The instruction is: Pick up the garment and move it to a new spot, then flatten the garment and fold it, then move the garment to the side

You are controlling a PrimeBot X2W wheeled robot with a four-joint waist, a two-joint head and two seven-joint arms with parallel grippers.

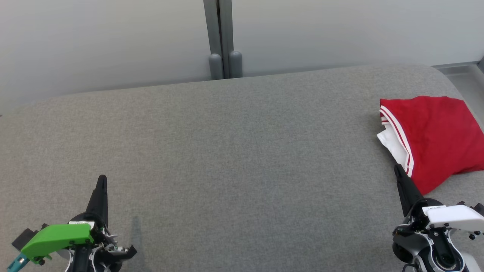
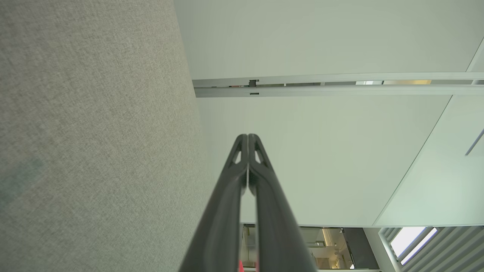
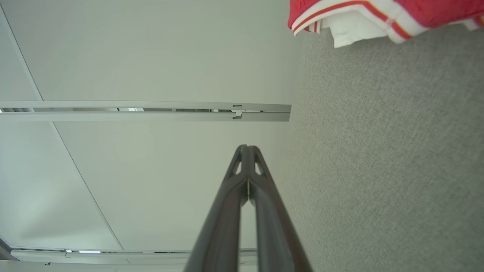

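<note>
Both left gripper point(image 1: 102, 176) and right gripper point(image 1: 396, 166) are idling clenched, empty; red white-trimmed fabric garment point(image 1: 435, 139) is lying folded mid-right, seemingly done.

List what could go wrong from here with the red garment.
1. The red garment lies at the right end of the grey surface, near its rounded edge; a nudge could send it sliding off.
2. The right gripper, shut, points close beside the striped hem; a sideways move might snag it and disturb the fold.
</note>
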